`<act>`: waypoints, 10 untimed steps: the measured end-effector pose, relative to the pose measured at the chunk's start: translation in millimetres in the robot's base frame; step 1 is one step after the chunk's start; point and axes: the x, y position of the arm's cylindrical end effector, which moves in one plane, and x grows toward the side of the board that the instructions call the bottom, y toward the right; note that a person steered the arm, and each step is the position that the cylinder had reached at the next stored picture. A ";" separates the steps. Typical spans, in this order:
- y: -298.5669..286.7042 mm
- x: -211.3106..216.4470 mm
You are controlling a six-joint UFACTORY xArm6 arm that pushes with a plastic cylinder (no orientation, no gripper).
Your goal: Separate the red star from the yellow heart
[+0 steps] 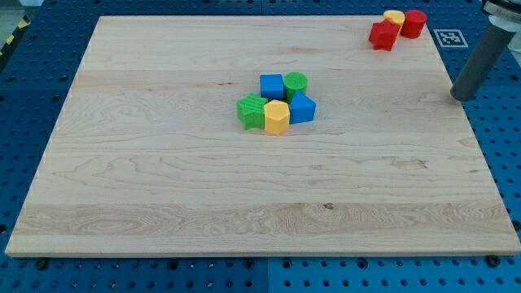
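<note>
The red star [383, 36] lies near the board's top right corner. The yellow heart [394, 17] touches it on its upper right side. A red round block [414, 23] sits against the heart's right side. My tip [461, 96] is at the board's right edge, below and to the right of this group and well apart from it. It touches no block.
A cluster sits at the board's middle: a blue cube [271, 85], a green round block [296, 83], a green star [251, 111], a yellow hexagon [277, 117] and a second blue block [302, 107]. The wooden board [163, 195] lies on a blue pegboard.
</note>
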 end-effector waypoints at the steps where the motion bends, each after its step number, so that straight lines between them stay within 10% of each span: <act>1: 0.0 -23.1; 10: -68.7 -142.2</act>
